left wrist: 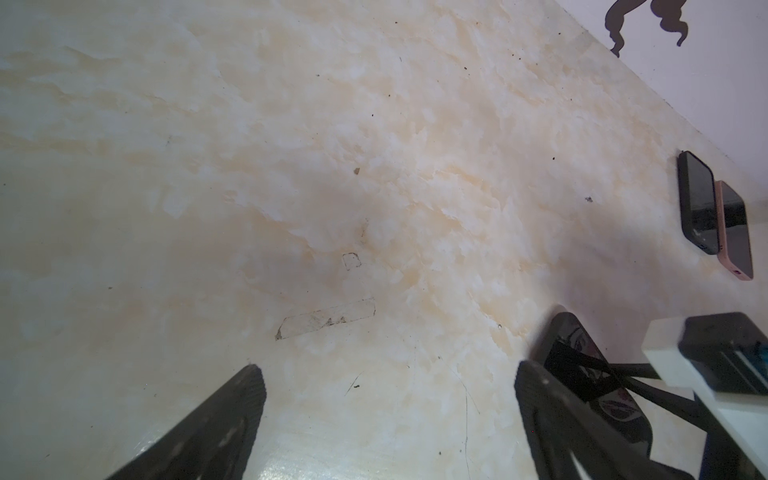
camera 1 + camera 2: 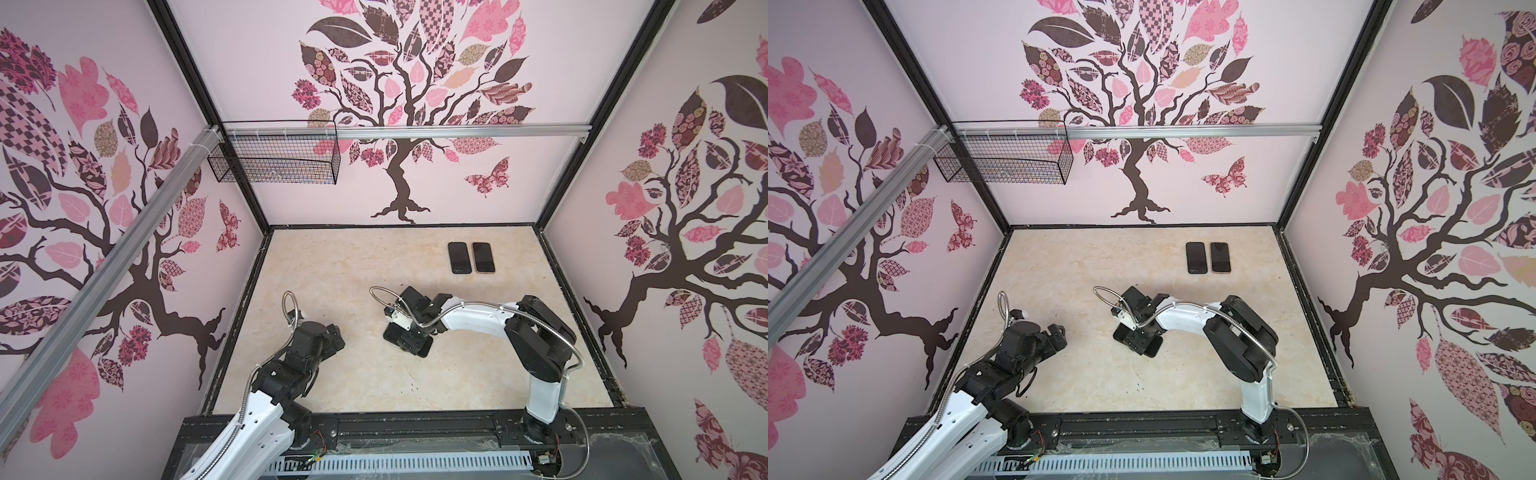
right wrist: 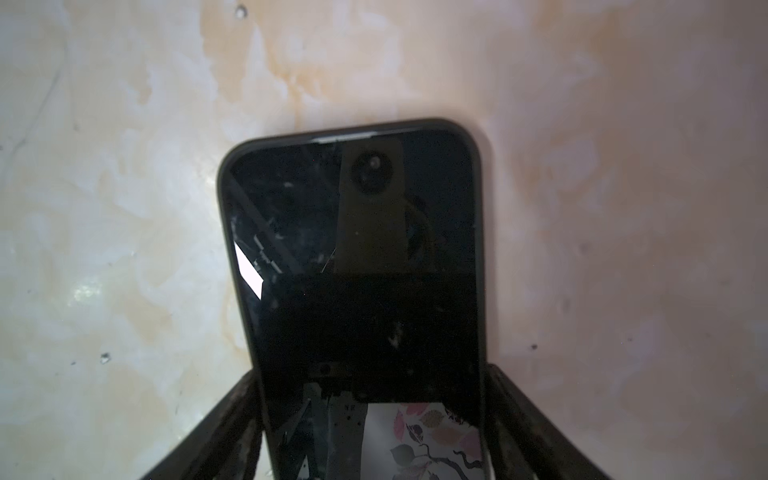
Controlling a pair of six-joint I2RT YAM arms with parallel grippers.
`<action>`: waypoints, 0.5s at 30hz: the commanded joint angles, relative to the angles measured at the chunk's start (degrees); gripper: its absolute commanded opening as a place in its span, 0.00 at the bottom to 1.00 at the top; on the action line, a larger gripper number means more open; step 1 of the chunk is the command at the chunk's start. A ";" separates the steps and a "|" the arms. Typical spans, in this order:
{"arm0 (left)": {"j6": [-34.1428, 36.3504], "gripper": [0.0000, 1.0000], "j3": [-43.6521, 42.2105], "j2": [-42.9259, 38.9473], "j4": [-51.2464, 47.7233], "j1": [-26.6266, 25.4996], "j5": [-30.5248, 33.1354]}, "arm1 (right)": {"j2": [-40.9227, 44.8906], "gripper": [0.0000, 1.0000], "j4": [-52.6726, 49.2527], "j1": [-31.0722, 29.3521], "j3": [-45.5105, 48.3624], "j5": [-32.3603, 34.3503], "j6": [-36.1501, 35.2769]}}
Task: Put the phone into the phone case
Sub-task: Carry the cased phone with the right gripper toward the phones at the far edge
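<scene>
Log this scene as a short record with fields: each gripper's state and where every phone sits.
left gripper: open, empty, over the table
right gripper: fingers against both long edges of the phone, which lies screen up mid-table
other phones: black-cased phone and pink-cased phone, side by side at the back right, clear of both arms
case check: gripped phone's dark rim looks like a case, not certain

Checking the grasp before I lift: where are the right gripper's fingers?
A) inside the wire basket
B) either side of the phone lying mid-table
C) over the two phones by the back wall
B: in the right wrist view the right gripper has its fingers against both long edges of the phone.
</scene>
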State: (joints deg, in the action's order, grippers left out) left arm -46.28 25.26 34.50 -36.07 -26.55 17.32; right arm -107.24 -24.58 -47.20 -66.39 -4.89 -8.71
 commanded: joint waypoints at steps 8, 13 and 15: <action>0.89 0.97 -1.25 -0.16 0.46 0.29 -0.38 | 6.75 0.30 1.20 5.99 -1.30 -1.55 12.00; 0.89 0.97 -1.44 -0.16 0.66 0.27 -0.55 | 5.19 0.26 -0.28 8.17 -5.64 2.28 14.00; 0.90 0.97 -1.34 -0.14 0.70 0.28 -0.64 | 4.52 0.25 -0.17 9.84 -6.94 3.50 15.62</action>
State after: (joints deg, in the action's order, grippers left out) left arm -46.26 25.26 34.39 -36.07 -26.55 16.62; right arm -104.33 -24.64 -39.59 -69.78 -4.29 3.97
